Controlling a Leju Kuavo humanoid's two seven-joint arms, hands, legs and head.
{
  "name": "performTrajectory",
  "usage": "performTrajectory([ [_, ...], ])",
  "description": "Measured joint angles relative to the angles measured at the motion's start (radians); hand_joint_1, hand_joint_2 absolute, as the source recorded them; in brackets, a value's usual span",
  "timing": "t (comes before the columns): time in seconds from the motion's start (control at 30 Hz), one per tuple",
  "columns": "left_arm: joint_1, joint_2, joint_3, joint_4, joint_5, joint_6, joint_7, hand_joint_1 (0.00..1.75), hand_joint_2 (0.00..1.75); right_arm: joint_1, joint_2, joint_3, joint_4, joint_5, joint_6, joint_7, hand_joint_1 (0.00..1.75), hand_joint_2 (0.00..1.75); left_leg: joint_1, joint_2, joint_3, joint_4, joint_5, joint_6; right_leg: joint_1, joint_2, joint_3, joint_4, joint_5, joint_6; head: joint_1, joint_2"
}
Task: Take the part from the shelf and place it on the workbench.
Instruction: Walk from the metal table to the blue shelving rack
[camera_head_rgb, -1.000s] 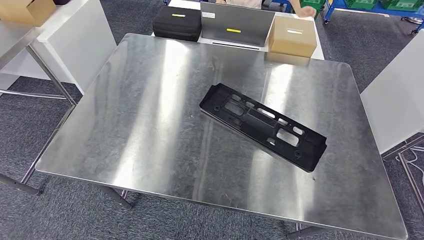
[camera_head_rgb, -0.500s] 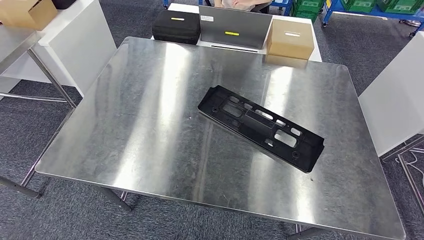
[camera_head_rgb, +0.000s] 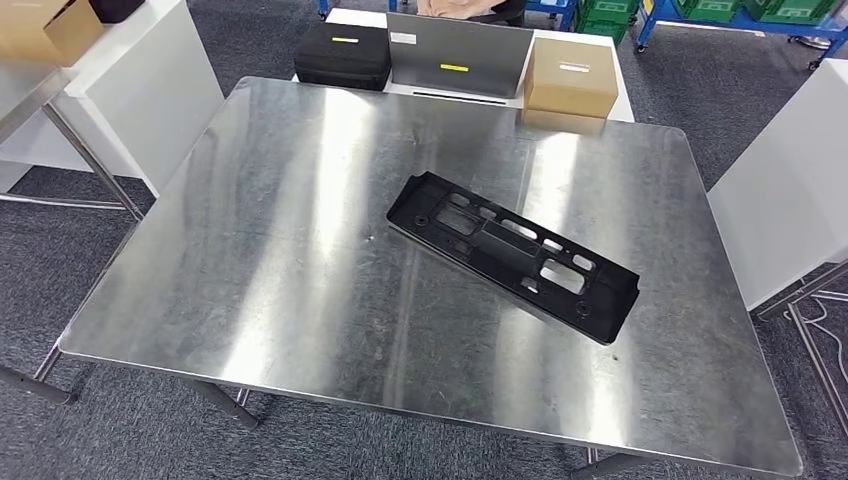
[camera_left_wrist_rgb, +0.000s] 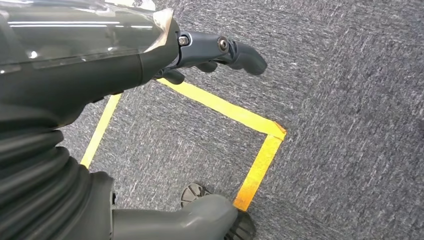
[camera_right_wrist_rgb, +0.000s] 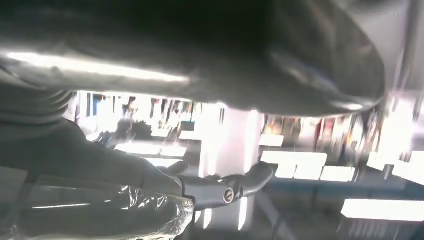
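One black part lies flat on the steel workbench. Left hand hangs empty, fingers apart; right hand's state I cannot tell. Bumping the bench could slide the part.

I count one black plastic part lying on one steel workbench. Beyond its far edge I see one black case, one grey laptop and one cardboard box in a row. A second cardboard box sits on the white table to my left. Under my left hand I count one yellow tape outline on the carpet.
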Motion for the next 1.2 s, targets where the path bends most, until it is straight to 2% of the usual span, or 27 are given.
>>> performTrajectory([
  [0.17,0.000,0.002,0.014,0.000,-0.001,0.006,-0.003,0.00,1.75,0.008,0.151,-0.034,0.041,0.099,-0.002,0.048,0.00,0.00,0.002,0.000,0.002,0.000,-0.001,-0.002,0.000,0.000,0.001,0.001,-0.003,-0.005,0.001,0.000],
  [0.23,0.000,0.003,0.020,0.000,-0.002,0.010,-0.002,0.00,1.75,0.011,0.189,-0.050,0.088,0.081,-0.002,0.057,0.00,0.00,0.001,0.001,0.002,0.000,-0.002,-0.002,0.000,0.001,0.001,0.002,-0.003,-0.006,0.001,0.000],
  [0.33,0.000,0.005,0.024,0.000,-0.004,0.012,0.002,0.00,1.75,-0.010,0.222,-0.117,0.176,-0.003,-0.002,0.028,0.00,0.00,0.001,0.002,0.002,0.000,-0.003,-0.004,0.000,0.002,0.001,0.002,-0.003,-0.006,0.001,0.000],
  [0.5,0.000,0.006,0.025,0.000,-0.008,0.012,0.004,0.00,1.75,-0.029,0.251,-0.189,0.254,-0.025,-0.002,0.004,0.00,0.00,0.000,0.002,0.002,0.000,-0.003,-0.004,-0.001,0.003,0.001,0.002,-0.003,-0.006,0.001,0.000],
  [0.77,0.000,0.006,0.025,0.000,-0.032,0.011,0.007,0.00,1.75,-0.064,0.275,-0.331,0.322,0.074,-0.002,-0.037,0.00,0.00,0.000,0.002,0.002,0.000,-0.003,-0.004,-0.002,0.002,0.001,0.002,-0.003,-0.006,0.001,0.000],
  [0.87,-0.001,0.007,0.025,0.000,-0.039,0.006,0.005,0.00,1.75,-0.071,0.282,-0.375,0.345,0.094,-0.002,-0.011,0.00,0.00,0.000,0.002,0.003,0.000,-0.003,-0.004,-0.002,0.003,0.001,0.002,-0.003,-0.006,0.001,0.000],
  [1.0,-0.001,0.008,0.024,0.000,-0.048,-0.013,-0.025,0.00,1.75,-0.085,0.279,-0.418,0.428,0.086,-0.002,0.082,0.00,0.00,0.000,0.002,0.003,0.000,-0.003,-0.004,-0.002,0.003,0.001,0.002,-0.003,-0.006,0.001,0.000],
  [1.07,-0.001,0.010,0.023,0.000,-0.056,-0.032,-0.067,0.00,0.87,-0.098,0.263,-0.438,0.516,0.045,0.003,0.120,0.00,0.00,0.000,0.002,0.003,0.000,-0.003,-0.004,-0.002,0.003,0.001,0.002,-0.004,-0.006,0.001,0.000],
  [1.13,-0.001,0.013,0.019,0.000,-0.071,-0.047,-0.113,0.00,0.00,-0.112,0.242,-0.455,0.622,0.012,0.049,0.140,0.00,0.00,0.001,0.002,0.003,0.000,-0.003,-0.004,-0.002,0.003,0.001,0.002,-0.004,-0.006,0.001,0.000],
  [1.2,-0.001,0.020,0.009,0.000,-0.092,-0.066,-0.147,0.00,0.00,-0.124,0.222,-0.462,0.720,0.002,0.162,0.141,0.00,0.00,0.001,0.002,0.003,0.000,-0.003,-0.004,-0.001,0.003,0.002,0.002,-0.004,-0.006,0.001,0.000],
])
